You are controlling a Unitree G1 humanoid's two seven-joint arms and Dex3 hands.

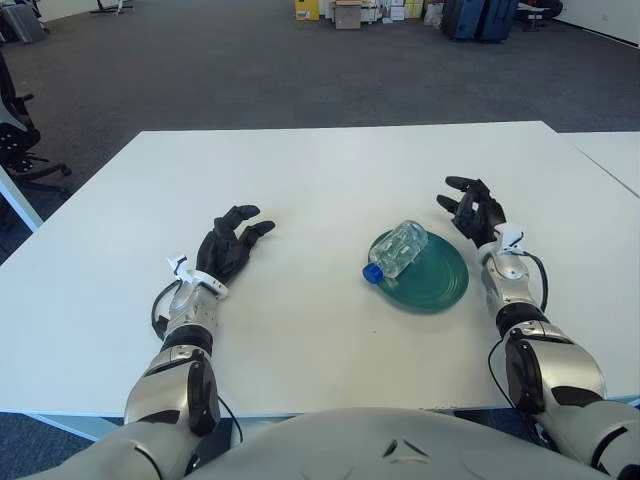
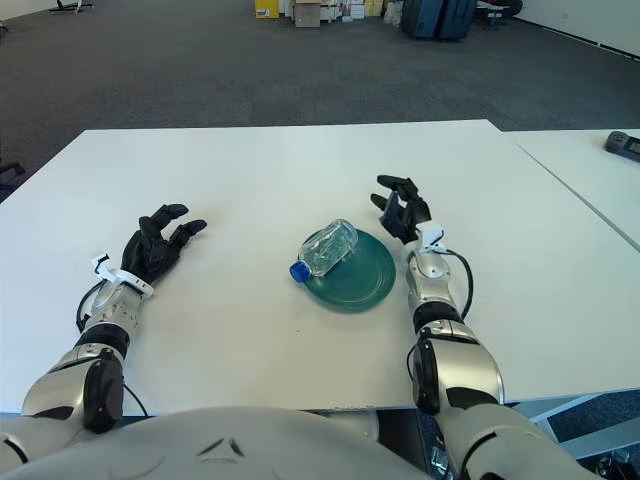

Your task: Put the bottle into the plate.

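A clear plastic bottle (image 1: 400, 247) with a blue cap lies on its side across the left part of a round green plate (image 1: 437, 280); the cap end sticks out past the plate's left rim. My right hand (image 1: 474, 209) is just beyond the plate's right rim, fingers spread and holding nothing, apart from the bottle. My left hand (image 1: 232, 240) shows on the white table (image 1: 330, 170) well to the left of the plate, fingers relaxed and holding nothing.
A second white table (image 1: 615, 155) stands close on the right, with a dark object (image 2: 624, 143) on it. A black office chair (image 1: 15, 135) is off the left edge. Boxes and dark cases stand far back on the carpet.
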